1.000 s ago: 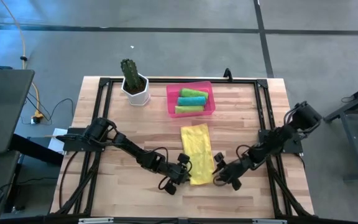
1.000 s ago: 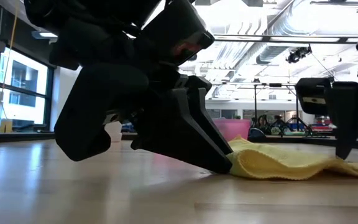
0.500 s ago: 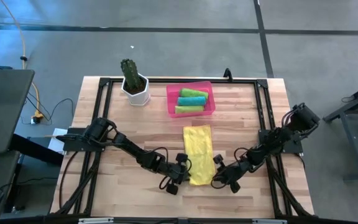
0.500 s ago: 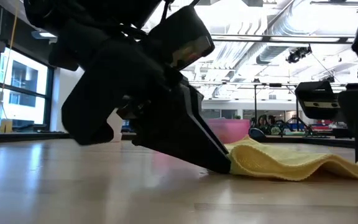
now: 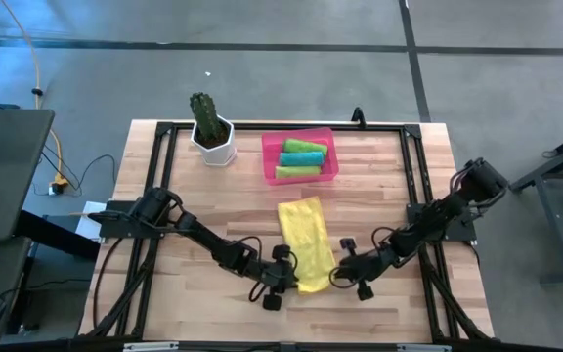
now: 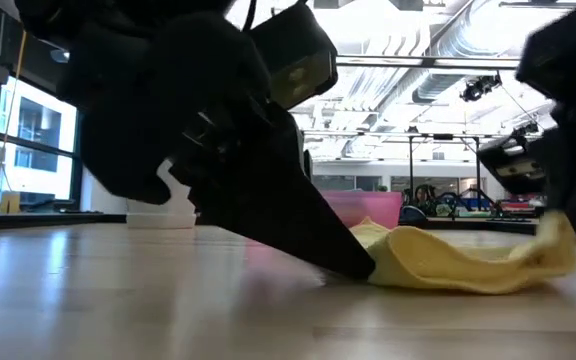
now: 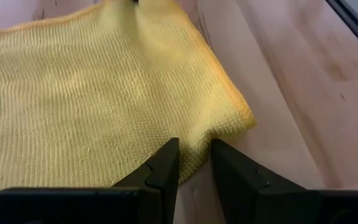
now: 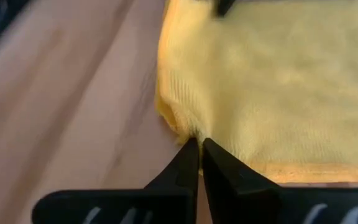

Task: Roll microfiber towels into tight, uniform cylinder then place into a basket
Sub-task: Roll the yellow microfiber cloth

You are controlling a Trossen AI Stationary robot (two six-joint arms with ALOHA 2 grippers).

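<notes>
Now I see the yellow towel (image 5: 305,242) lying on the table (image 5: 389,186), long axis running from the pink basket (image 5: 300,155) toward the near edge, slightly slanted. Both arms reach low, w/ wrists near the wood. The left gripper (image 7: 194,163) pinches the near left corner, fingers almost closed. The right gripper (image 8: 200,151) seems closed on the right corner, approx.

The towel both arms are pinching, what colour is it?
Yellow. The towel shows best in the left wrist view.
</notes>
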